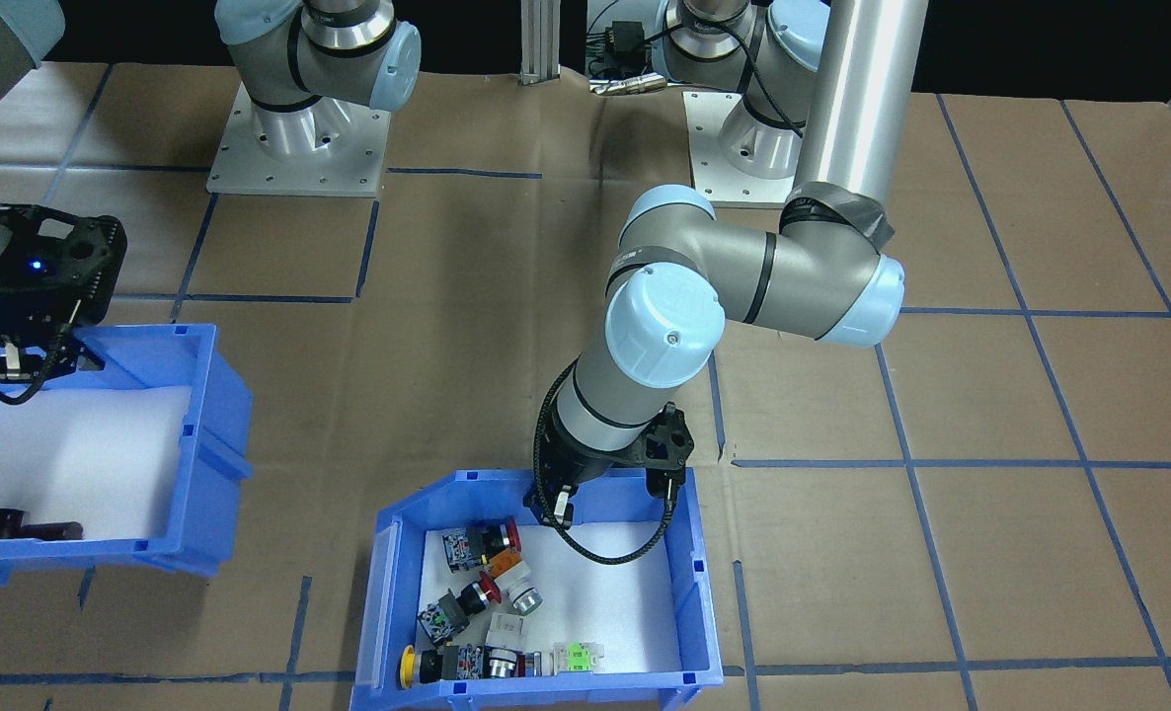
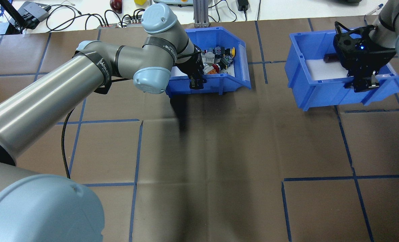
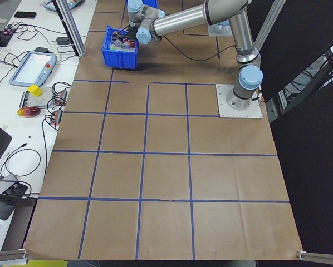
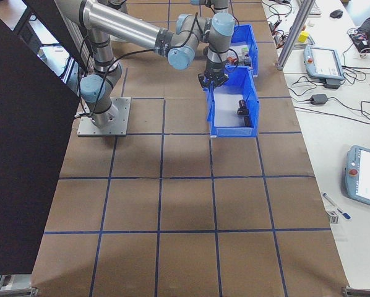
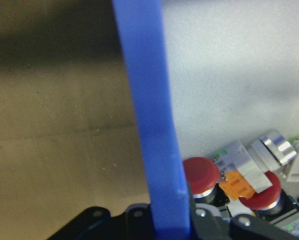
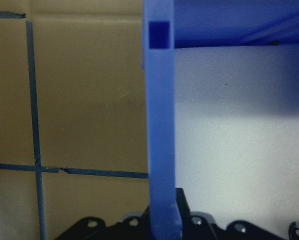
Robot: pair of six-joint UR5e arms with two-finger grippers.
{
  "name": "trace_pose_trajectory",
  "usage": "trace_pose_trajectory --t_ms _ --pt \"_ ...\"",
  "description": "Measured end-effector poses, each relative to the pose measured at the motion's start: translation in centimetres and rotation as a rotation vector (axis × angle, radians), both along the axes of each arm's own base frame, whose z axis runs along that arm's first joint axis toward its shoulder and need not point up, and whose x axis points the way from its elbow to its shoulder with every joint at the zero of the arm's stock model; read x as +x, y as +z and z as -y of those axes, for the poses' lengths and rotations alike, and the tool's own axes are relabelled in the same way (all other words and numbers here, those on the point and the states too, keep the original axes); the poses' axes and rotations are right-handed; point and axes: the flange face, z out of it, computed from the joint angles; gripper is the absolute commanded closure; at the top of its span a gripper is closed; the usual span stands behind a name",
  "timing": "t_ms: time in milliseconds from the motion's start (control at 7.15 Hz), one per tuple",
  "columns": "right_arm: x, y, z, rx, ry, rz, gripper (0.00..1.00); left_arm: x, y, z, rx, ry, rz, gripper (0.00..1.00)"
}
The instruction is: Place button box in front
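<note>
Now our left pincer (image 2: 197, 81) pinches the box (image 2: 219, 82) near wall, at table's far edge. Stiff plastic, light; loose buttons (image 1: 477, 602) may slide w/ tilt. Right pincer (image 2: 363, 84) grips other bin (image 2: 320, 90).

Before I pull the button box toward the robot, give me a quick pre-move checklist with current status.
1. Left gripper straddles the near wall of the button box: ok; left wrist view shows the wall between the jaws.
2. Jaws clamped firmly: ok.
3. Push-buttons all inside, below the rim: ok.
4. Brown table between box and robot free of objects: ok.
5. Right gripper clamped on the other blue bin: ok.
</note>
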Motion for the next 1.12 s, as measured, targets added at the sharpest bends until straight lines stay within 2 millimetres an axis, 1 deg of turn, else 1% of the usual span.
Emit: trace_pose_trajectory --t_ms 280,419,559,699,839,978,1118 --pt "-0.1 -1.0 -1.7 0.018 0.014 0.007 0.92 -0.8 -0.4 -0.9 0.014 -0.014 -0.002 0.98" --pt "0.0 -1.3 -2.1 0.023 0.017 0.008 0.92 -1.2 -0.7 -1.2 0.020 -0.021 -0.005 0.83" --pt "0.2 -1.4 -2.5 0.026 0.019 0.009 0.92 -1.5 -0.8 -1.2 0.021 -0.027 -0.005 0.53" --pt "0.5 -1.3 -3.2 0.026 0.018 0.008 0.92 -1.4 -0.7 -0.9 0.008 -0.030 0.009 0.36" --pt "0.9 -1.4 -4.3 0.028 0.015 0.008 0.92 -1.2 -0.7 -0.6 -0.014 -0.029 0.046 0.30" --pt "1.5 -1.6 -5.8 0.031 0.012 0.009 0.92 -0.8 -0.3 -0.4 -0.038 -0.021 0.088 0.29" --pt "2.1 -1.9 -7.4 0.033 0.009 0.010 0.92 -0.5 0.8 -0.4 -0.065 -0.015 0.106 0.28"
